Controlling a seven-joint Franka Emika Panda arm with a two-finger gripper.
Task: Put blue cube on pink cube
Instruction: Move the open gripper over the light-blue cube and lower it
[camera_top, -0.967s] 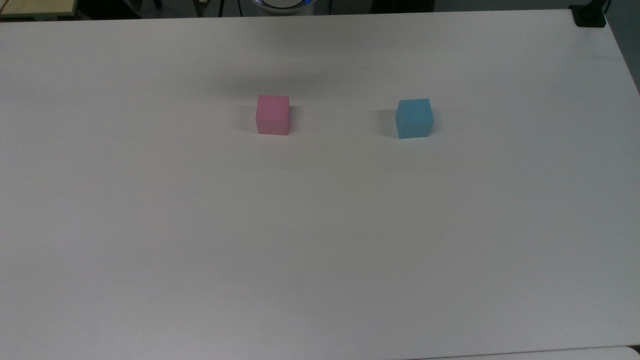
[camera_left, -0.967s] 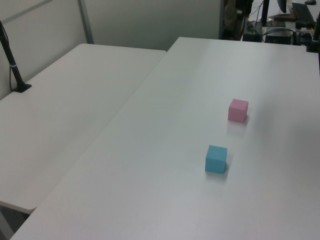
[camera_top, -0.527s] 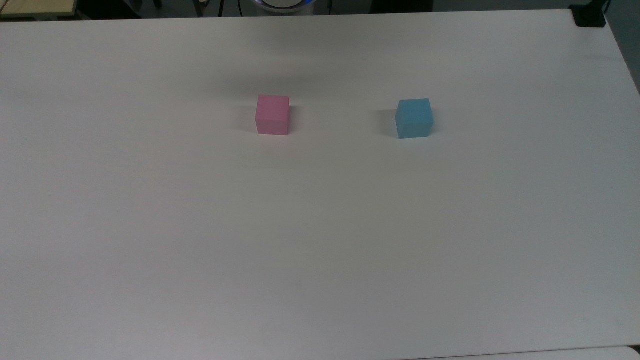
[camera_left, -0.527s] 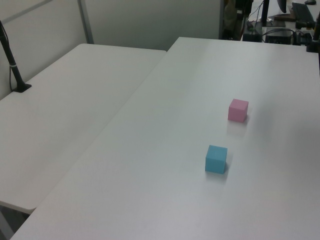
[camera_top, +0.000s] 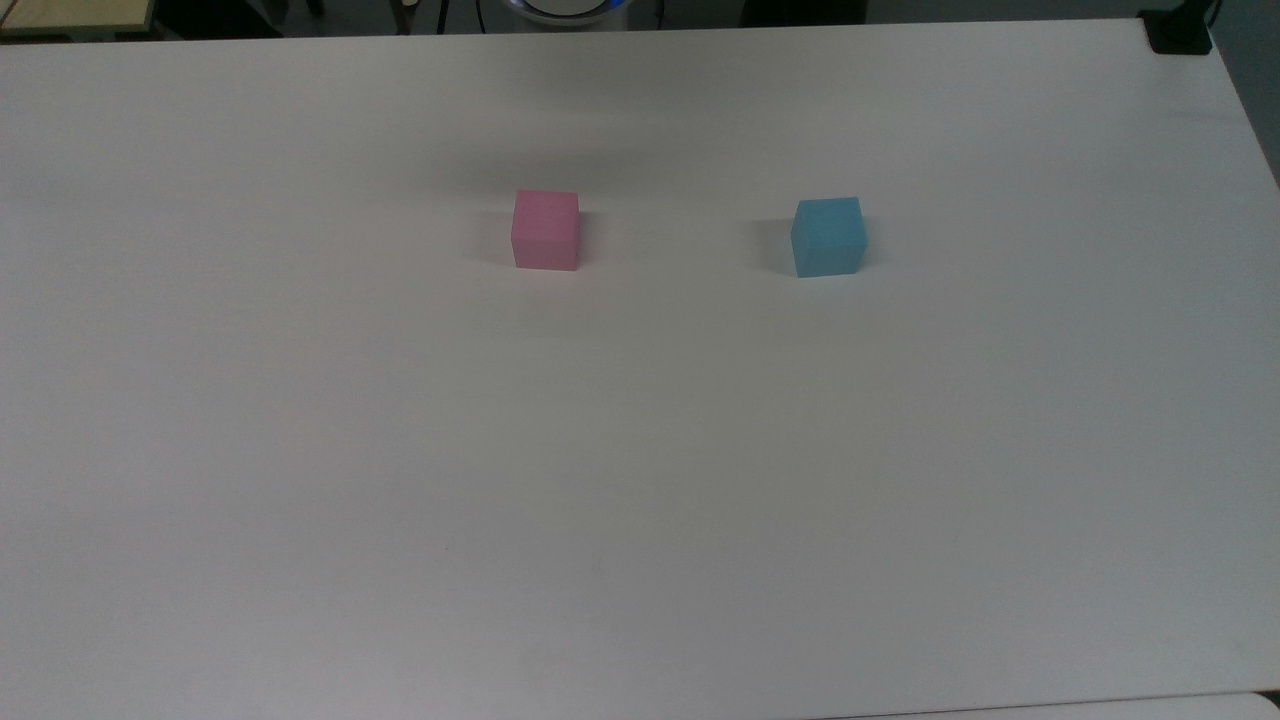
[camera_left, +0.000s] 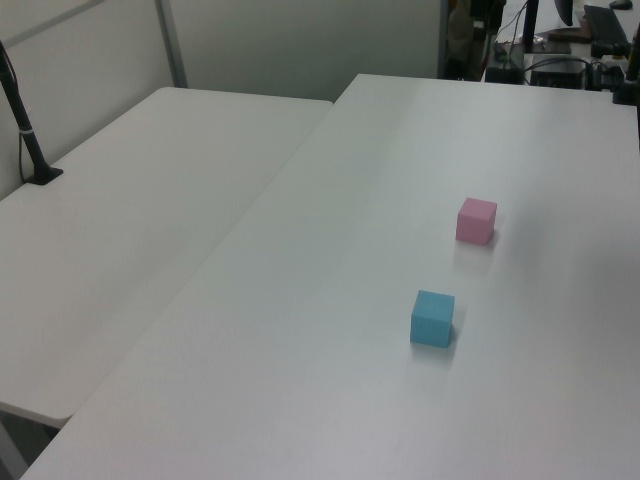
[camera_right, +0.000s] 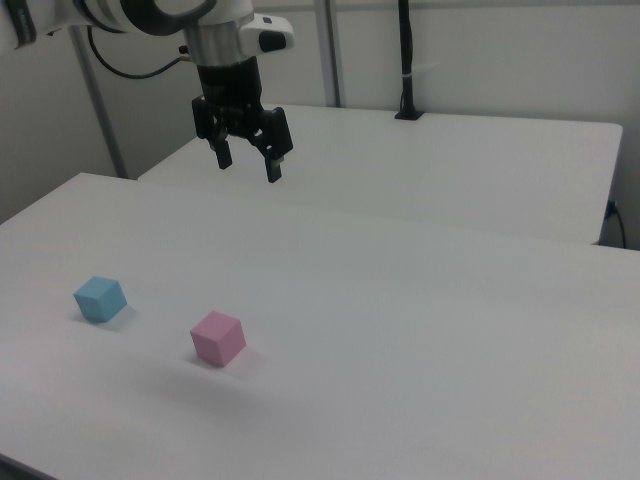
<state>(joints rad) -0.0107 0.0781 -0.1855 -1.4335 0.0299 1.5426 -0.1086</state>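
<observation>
1. Matte sky-blue cube (camera_top: 828, 237) and matte pastel-pink cube (camera_top: 546, 230) sit unmoved since earlier, well apart on the smooth white table (camera_top: 640, 480), blue at pink's 3 o'clock in the top view.
2. Black two-finger gripper (camera_right: 247, 159) hangs above, fingers spread, empty.

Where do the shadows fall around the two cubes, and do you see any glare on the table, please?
Top view: soft shadows lie to the top view's left of the pink cube and blue cube; a faint dark patch lies above the pink one. Right view: a diffuse shadow spreads below the pink cube; the gripper hangs open above. Left view: mild sheen on the table, no harsh glare.
</observation>
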